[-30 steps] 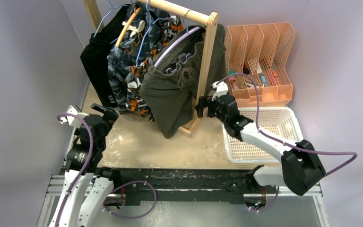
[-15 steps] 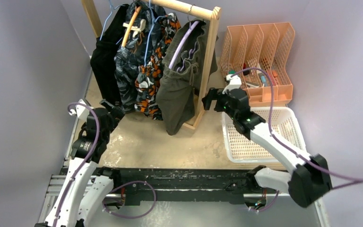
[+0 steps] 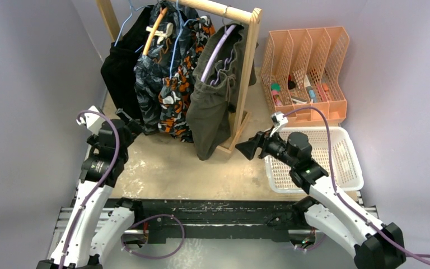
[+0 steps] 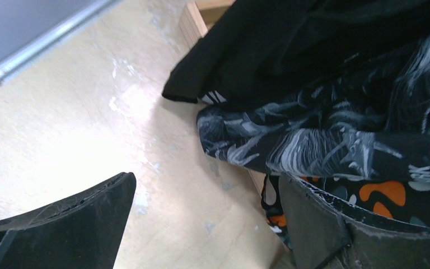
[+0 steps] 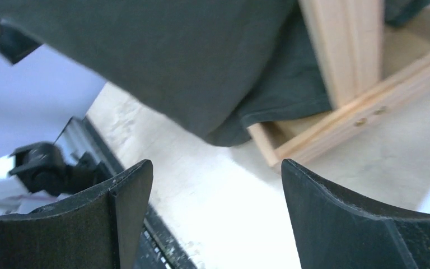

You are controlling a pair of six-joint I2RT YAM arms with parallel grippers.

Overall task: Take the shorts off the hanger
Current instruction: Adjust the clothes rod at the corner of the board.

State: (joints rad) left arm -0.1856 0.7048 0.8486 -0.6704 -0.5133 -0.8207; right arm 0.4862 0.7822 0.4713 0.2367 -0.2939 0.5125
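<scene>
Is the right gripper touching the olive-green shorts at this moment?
Apart. The top external view shows bare table between the right gripper and the olive-green shorts; in the right wrist view its open fingers hold nothing.

A lab test cell: plain lilac walls [image 3: 28,67] around a scuffed tabletop [image 3: 162,165]

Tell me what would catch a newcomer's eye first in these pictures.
Four pairs of shorts crowd a wooden rack at the back, the orange camo pair loudest. The left gripper and the right gripper sit open near the hems. A peach file organizer stands beside the rack.
</scene>
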